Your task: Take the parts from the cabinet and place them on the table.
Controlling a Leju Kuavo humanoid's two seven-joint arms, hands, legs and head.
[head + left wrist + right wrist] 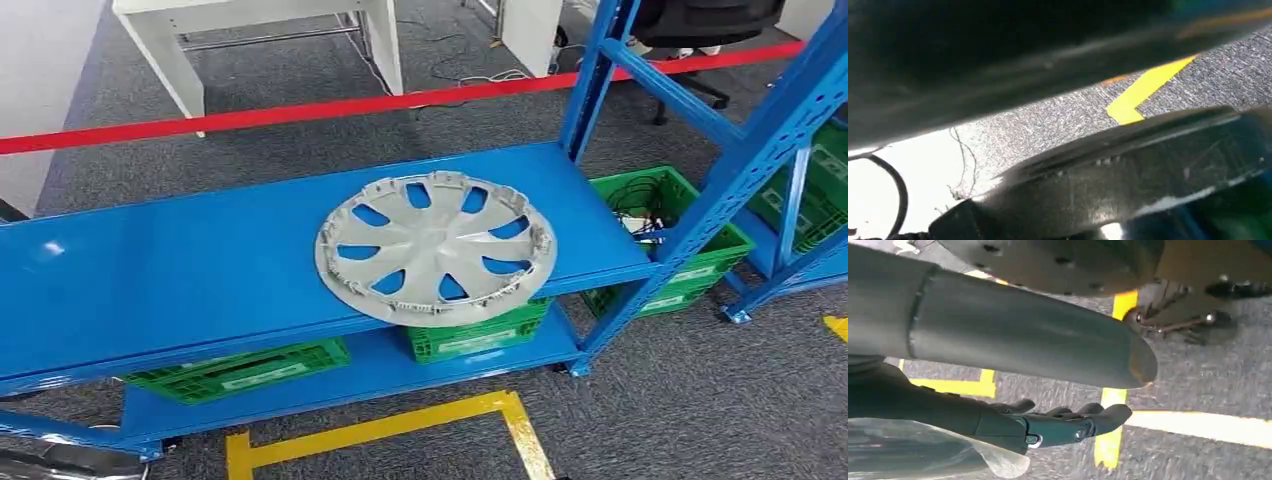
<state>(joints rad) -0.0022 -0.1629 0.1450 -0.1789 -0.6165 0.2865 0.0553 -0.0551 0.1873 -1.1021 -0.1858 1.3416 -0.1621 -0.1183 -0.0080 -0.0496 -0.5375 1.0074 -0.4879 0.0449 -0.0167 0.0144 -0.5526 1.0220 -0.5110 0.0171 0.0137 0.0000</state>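
Observation:
A grey plastic wheel cover [436,247] lies flat on the upper board of the blue shelf rack [170,275], right of the middle, its near rim hanging slightly over the front edge. My right hand [1058,426] hangs over the carpet, fingers stretched out, thumb [1023,335] apart from them, holding nothing. My left hand [1013,60] is a dark blur close to the lens above the carpet; I cannot make out how its fingers lie.
Green crates sit on the lower board [240,370] [478,337], and another holding cables [690,240] stands right of the blue upright [720,195]. A red barrier tape [300,110] runs behind the rack. Yellow floor tape [400,425] marks the carpet in front. White table legs [385,45] stand beyond.

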